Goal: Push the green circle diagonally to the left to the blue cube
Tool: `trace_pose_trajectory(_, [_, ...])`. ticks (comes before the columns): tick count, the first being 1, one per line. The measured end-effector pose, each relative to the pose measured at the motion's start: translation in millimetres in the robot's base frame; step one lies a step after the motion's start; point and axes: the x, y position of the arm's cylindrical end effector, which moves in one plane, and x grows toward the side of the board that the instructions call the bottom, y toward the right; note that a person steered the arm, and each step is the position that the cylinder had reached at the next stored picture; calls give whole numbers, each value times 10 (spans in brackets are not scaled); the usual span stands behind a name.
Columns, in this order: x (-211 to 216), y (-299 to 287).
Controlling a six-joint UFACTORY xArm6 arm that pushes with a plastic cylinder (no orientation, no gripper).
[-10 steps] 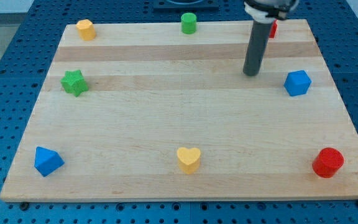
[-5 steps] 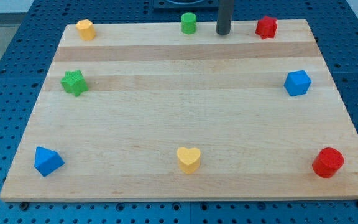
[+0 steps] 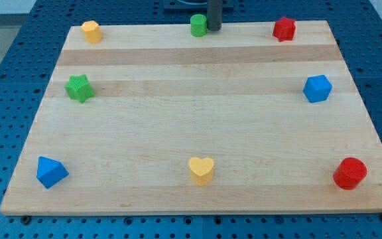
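Green circle (image 3: 198, 25), a smooth short cylinder, touches my tip (image 3: 213, 30); the rod carries no pincer.

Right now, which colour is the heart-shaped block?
Yellow; the heart block shows clearly in the camera view, near the view's bottom.

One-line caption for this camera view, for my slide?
My tip sits against the green circle's right side at the board's top edge.
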Motion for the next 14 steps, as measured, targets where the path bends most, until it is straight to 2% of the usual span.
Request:
trace_pose_trajectory(2, [188,-5])
trace_pose_trajectory(3, [478,-123])
trace_pose_trajectory(4, [588,-548])
trace_pose_trajectory(5, [588,-428])
trace_pose_trajectory(8, [584,946])
trace_pose_trajectory(9, [526,1247])
trace_pose_trajectory(12, [463,1552])
trace_pose_trajectory(13, [488,1552])
trace_pose_trajectory(14, [635,1254])
